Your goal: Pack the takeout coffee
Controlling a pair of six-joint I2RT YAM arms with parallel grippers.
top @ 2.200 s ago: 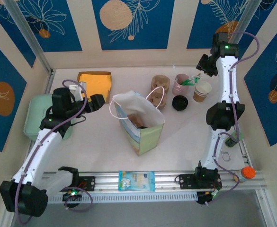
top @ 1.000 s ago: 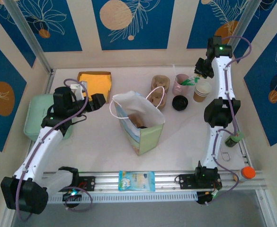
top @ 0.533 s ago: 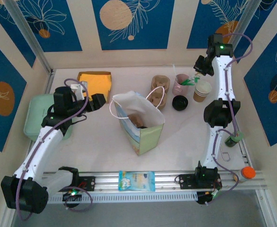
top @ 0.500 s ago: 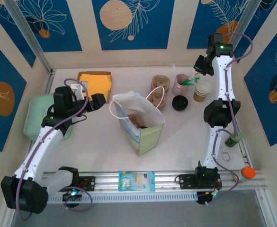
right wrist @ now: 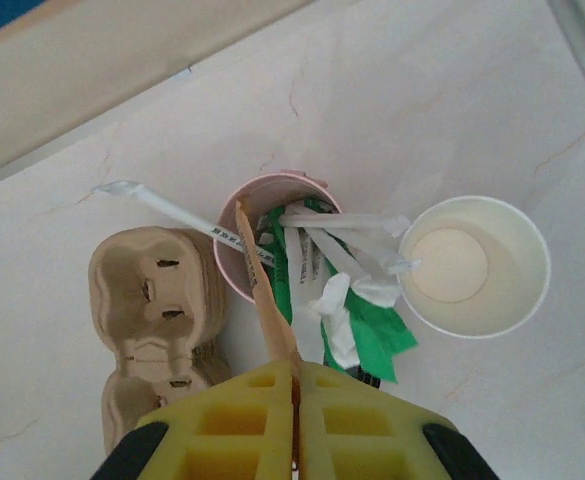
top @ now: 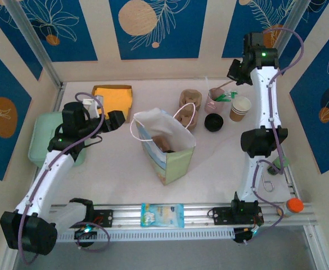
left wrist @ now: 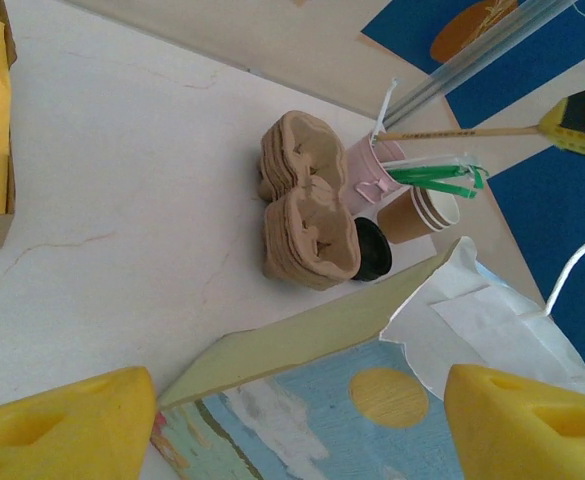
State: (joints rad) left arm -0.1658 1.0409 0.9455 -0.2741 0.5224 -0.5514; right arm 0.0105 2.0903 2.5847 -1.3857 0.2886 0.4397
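Right tool [right wrist: 294, 400]: its yellow pads are pressed together on a thin wooden stick [right wrist: 262, 290]; the jaws have finished closing within the last second.
Right arm: it now stands higher and further back than a moment ago, so the stick is being drawn up out of the pink cup [right wrist: 272, 180].
Wooden stick: it slants from the pads down to the mouth of the pink cup. Its far end is over the rim, and I cannot tell if it is fully out.
Pink cup: it stands upright and keeps its other utensils, white and green wrapped ones.
Takeout coffee [top: 213, 122]: it has not moved. It is inside the paper bag with the black lid on. No tool touches it.
Paper bag [top: 172, 160]: it stands open in the middle of the tabletop; the brown coffee cup is already inside.
Left tool [top: 115, 121]: the jaws are wide apart and hold nothing. It hangs to the left of the bag, in the same place as before.
Meaning for the task: the step in hand seems to be a stirrer for the order, not the cup itself. I judge that the coffee is already in the bag, and that the stick is still to be added.
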